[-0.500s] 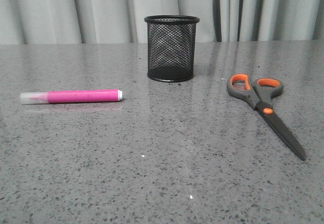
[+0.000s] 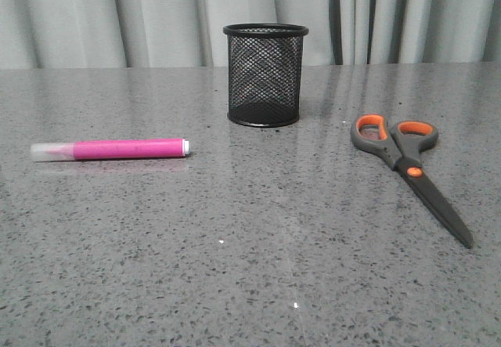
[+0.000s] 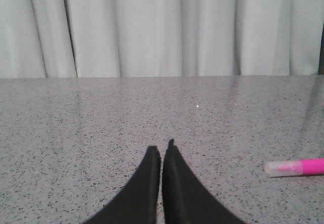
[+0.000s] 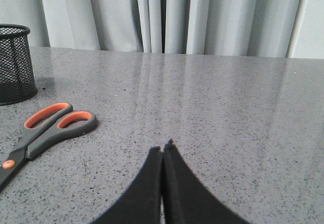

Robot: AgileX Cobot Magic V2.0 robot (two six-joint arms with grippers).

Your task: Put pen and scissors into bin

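The pink pen (image 2: 109,150) lies flat on the left of the grey table, its clear cap pointing left. The black mesh bin (image 2: 264,74) stands upright at the middle back. The scissors (image 2: 409,166) lie closed on the right, orange-lined handles toward the bin, blades toward the front. Neither gripper shows in the front view. My left gripper (image 3: 162,150) is shut and empty, low over the table; the pen's cap end (image 3: 295,167) lies off to its side. My right gripper (image 4: 163,148) is shut and empty; the scissors' handles (image 4: 52,127) and the bin (image 4: 15,63) lie to its side.
The table (image 2: 258,237) is speckled grey stone. Grey curtains (image 2: 156,18) hang along its far edge.
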